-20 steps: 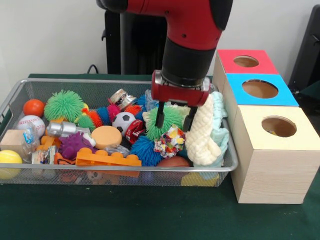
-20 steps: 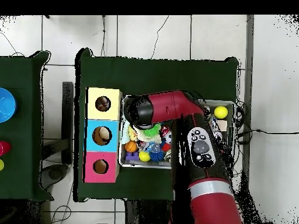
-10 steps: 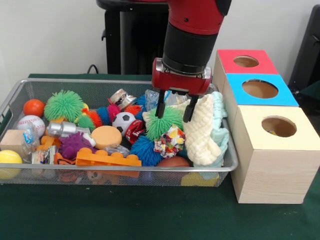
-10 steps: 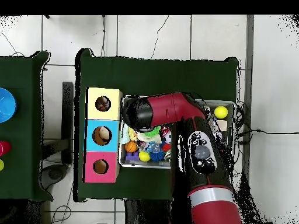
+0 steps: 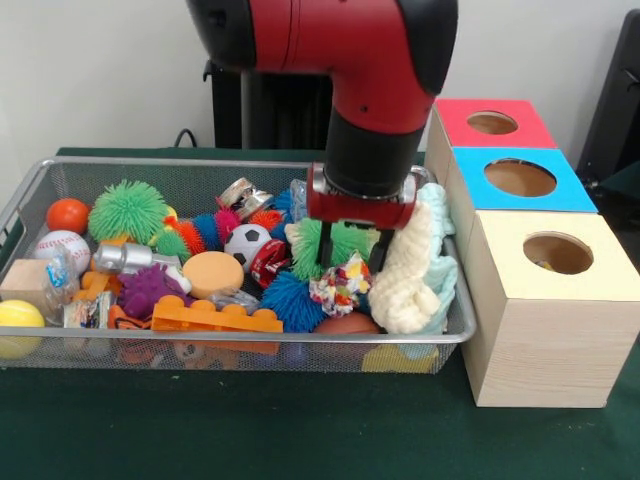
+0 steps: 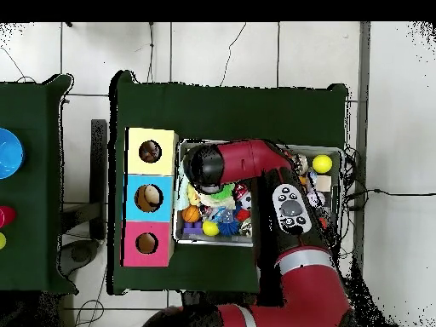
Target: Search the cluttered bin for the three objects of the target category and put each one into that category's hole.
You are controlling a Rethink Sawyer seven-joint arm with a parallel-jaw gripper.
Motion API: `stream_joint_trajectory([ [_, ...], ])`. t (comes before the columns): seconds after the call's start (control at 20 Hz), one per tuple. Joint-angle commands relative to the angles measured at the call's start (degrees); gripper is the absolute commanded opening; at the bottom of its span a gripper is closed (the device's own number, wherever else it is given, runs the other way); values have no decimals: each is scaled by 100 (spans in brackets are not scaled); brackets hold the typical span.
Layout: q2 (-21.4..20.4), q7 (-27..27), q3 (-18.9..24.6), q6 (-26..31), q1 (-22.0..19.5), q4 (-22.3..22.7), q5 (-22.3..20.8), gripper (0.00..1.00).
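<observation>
Three box tops, red (image 5: 492,123), blue (image 5: 521,178) and cream (image 5: 556,255), each with a round hole, stand in a row just right of the wire bin (image 5: 60,174) in the front view, all on a dark green table cover (image 5: 300,430). From overhead that cover lies over a pale tiled floor (image 6: 255,51), and the boxes sit left of the bin. Behind the bin is a plain light wall. My gripper (image 5: 352,256) hangs low inside the bin's right half, jaws parted, the left finger over the green spiky ball (image 5: 325,243) and the right one at its right edge; I cannot tell whether they grip it. Just right of the bin's green ball lies a cream knitted cloth (image 5: 410,270) against the bin wall, and below it a small patterned fabric scrap (image 5: 340,285) and a blue spiky ball (image 5: 290,300). Toward the bin's left end sit another green spiky ball (image 5: 127,210), a soccer ball (image 5: 246,242), an orange ball (image 5: 67,214), a baseball (image 5: 62,248) and an orange toy block (image 5: 215,317).
</observation>
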Motion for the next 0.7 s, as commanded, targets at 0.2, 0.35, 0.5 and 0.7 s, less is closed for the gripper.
stream_joint_trajectory([
  [0.2,934,-1117,574,-50,-234,-336,-298,100],
  [0.35,930,-1011,562,-168,-219,-320,-343,100],
  [0.5,960,-1003,551,-262,-215,-433,-403,100],
  [0.7,1027,-1122,576,-221,-212,-684,-448,100],
])
